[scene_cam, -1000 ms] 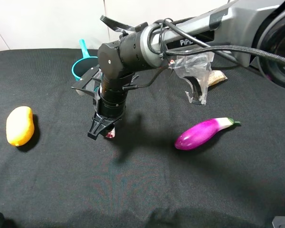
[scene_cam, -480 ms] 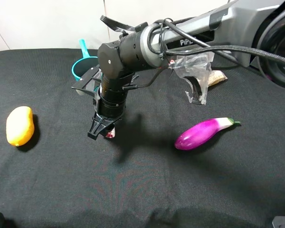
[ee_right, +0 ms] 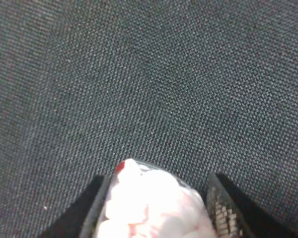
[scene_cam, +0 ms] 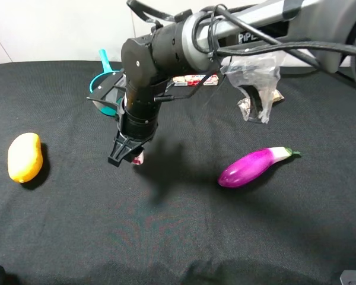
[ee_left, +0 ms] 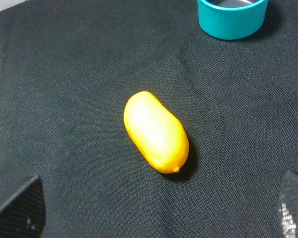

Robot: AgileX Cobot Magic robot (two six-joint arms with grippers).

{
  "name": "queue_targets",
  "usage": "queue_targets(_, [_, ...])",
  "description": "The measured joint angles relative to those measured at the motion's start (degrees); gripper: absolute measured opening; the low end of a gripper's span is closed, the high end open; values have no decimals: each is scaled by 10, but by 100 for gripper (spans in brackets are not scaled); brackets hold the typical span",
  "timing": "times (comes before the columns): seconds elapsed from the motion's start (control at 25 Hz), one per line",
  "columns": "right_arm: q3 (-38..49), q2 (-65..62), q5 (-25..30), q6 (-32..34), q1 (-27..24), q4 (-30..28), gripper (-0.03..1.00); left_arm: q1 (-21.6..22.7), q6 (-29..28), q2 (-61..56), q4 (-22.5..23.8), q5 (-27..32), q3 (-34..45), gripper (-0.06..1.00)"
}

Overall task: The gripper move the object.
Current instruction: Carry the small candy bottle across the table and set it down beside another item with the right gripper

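The object, a small red-and-white wrapped packet, is pinched in my right gripper, which points down at the black cloth left of centre. In the right wrist view the packet fills the gap between the two black fingers, just above the cloth. The right gripper is shut on it. My left gripper is open, its fingertips wide apart with nothing between them. That gripper faces the yellow mango from a distance.
A yellow mango lies at the left. A teal cup with a handle stands behind the right arm. A purple eggplant lies right of centre. A crumpled clear bag hangs from the right arm, and a long red tube sits at the back.
The right arm has risen slightly and shifted toward the back with the packet still gripped. The red tube now shows behind it.
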Motion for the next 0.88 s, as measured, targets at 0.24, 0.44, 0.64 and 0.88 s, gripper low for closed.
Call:
queue_targets(0.24, [0, -24, 19, 12, 0, -7, 32, 0, 0, 0, 0, 0, 0, 99])
queue_targets(0.44, [0, -45, 37, 28, 0, -14, 32, 0, 0, 0, 0, 0, 0, 99])
queue_targets(0.64, [0, -72, 59, 46, 0, -18, 32, 0, 0, 0, 0, 0, 0, 99])
queue_targets(0.88, [0, -103, 94, 69, 0, -17, 32, 0, 0, 0, 0, 0, 0, 99])
